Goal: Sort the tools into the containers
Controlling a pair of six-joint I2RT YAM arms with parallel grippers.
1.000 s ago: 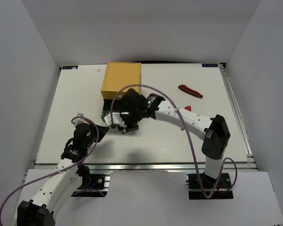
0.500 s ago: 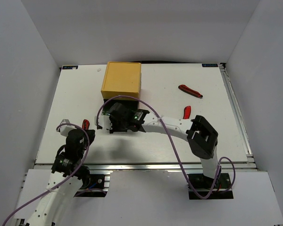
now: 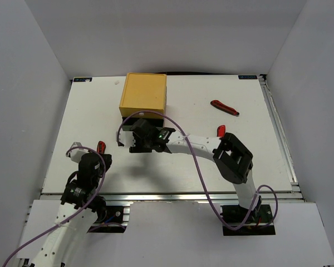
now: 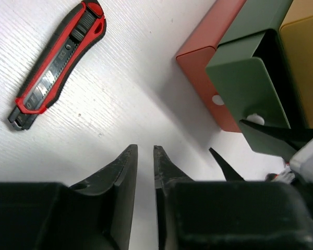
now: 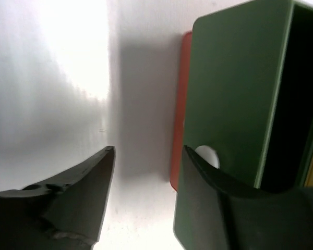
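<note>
At about 7 o'clock on the table [image 3: 83, 111], the left gripper [image 4: 145, 156] has its fingers drawn almost together. Only a thin slit shows between them, with nothing in it. Its wrist view shows a red-and-black knife [image 4: 57, 65] lying flat on the white surface toward 10 o'clock of the fingertips, well apart from them. From above, the knife is only a red speck beside that arm.

Farther in, near the table's centre, the right gripper [image 5: 148, 151] is spread wide and holds nothing. The top view hides its fingers under the wrist. Its own camera shows one finger over bare table and the other across the face of the green drawer [image 5: 235, 94], its tip just left of the white knob [image 5: 206, 155]. I cannot tell whether it touches.

The left wrist view shows what the overhead cannot. The green drawer is pulled out past the red-orange drawer [image 4: 203, 52] under it, with the yellow drawer [image 4: 308, 62] above. The green drawer's inside is dark, and I cannot make out any contents. From above, the chest [image 3: 143, 94] at 12 o'clock shows little beyond its yellow top.

Only the top view catches the far tools. One red-handled tool [image 3: 224, 107] lies alone at 2 o'clock. A second red tool [image 3: 220, 130] at 3 o'clock shows just beside the right arm.
</note>
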